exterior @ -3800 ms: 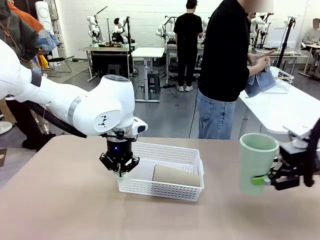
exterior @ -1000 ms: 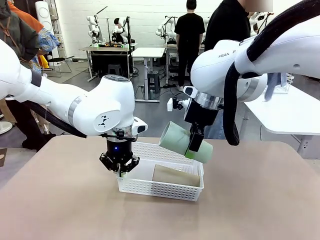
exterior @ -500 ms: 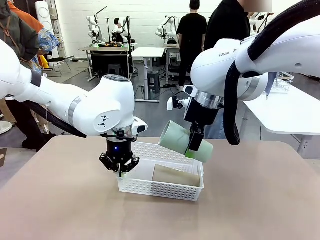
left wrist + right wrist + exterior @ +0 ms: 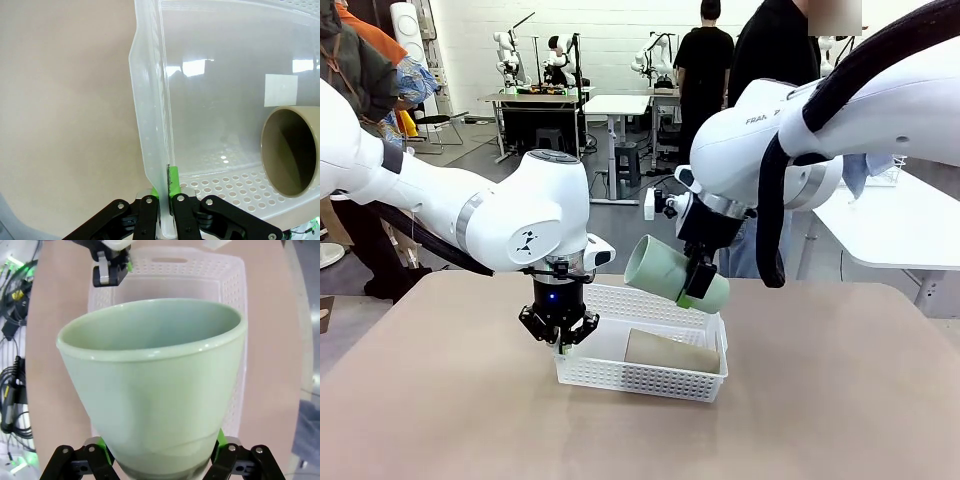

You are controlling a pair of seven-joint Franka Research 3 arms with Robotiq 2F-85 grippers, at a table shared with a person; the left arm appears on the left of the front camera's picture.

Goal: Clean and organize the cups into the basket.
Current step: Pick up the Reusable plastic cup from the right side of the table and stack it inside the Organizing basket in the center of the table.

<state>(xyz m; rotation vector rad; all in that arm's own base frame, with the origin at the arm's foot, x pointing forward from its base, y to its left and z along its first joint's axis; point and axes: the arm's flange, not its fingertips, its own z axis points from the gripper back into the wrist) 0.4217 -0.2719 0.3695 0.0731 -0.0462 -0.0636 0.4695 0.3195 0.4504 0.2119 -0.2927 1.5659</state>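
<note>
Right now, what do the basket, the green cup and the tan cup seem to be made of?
The basket looks like glossy, slightly translucent white plastic: its floor mirrors the lights. The green cup is smooth with a faint sheen at the rim; plastic or coated paper, can't tell. The tan cup is matte and thin-walled, likely paper.

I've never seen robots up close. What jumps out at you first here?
The pale green cup catches the eye first: the right arm's fingers hold it tipped on its side in the air above the white basket at the middle of the table. A brown cup lies on its side inside the basket. The left arm's fingers pinch the basket's left wall.
</note>
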